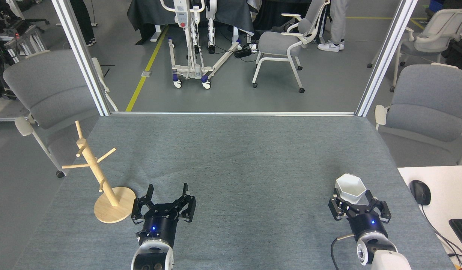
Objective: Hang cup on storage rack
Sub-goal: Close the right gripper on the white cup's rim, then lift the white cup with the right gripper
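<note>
**White cup between the right gripper's fingers, rack at the far left**

The grey felt-covered table (231, 157) carries everything. On its left edge stands the wooden mug tree (97, 176), upright on its round base, pegs bare. Just right of that base, the left gripper (166, 191) rests with fingers spread, holding nothing. Near the right edge, the right gripper (357, 197) brackets the white hexagonal cup (350, 186); firm clamping cannot be confirmed.
</note>
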`<state>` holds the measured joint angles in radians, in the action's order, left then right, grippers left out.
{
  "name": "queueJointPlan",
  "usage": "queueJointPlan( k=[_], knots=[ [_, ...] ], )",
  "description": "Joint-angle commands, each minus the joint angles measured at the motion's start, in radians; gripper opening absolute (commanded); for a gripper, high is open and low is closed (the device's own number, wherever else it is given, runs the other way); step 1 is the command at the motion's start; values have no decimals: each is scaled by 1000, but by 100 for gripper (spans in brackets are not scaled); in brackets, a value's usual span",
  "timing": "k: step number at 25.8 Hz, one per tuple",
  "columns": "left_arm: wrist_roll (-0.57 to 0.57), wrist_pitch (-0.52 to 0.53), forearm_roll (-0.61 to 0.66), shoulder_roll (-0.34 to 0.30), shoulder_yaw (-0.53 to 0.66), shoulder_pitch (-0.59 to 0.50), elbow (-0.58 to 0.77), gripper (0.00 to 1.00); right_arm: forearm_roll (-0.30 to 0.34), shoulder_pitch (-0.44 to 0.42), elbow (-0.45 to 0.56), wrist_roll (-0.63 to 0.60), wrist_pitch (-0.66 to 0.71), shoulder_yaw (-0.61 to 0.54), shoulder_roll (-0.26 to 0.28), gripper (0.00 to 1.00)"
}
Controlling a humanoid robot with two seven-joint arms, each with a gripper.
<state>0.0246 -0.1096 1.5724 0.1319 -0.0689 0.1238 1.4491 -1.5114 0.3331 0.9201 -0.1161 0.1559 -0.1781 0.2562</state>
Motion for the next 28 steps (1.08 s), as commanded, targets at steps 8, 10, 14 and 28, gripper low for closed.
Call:
queueJointPlan(
  k=[8, 10, 14, 28],
  knots=[
    [0, -1, 0, 0, 0, 0, -18, 99, 0, 12, -26, -19, 1, 0, 15, 100],
    [0, -1, 0, 0, 0, 2, -19, 99, 0, 12, -27, -23, 1, 0, 15, 100],
    [0, -1, -2, 0, 0, 7, -27, 99, 0, 12, -27, -23, 2, 0, 17, 100],
    [0, -21, 0, 0, 1, 36, -59, 99, 0, 44, -86, -25, -2, 14, 15, 100]
  ],
)
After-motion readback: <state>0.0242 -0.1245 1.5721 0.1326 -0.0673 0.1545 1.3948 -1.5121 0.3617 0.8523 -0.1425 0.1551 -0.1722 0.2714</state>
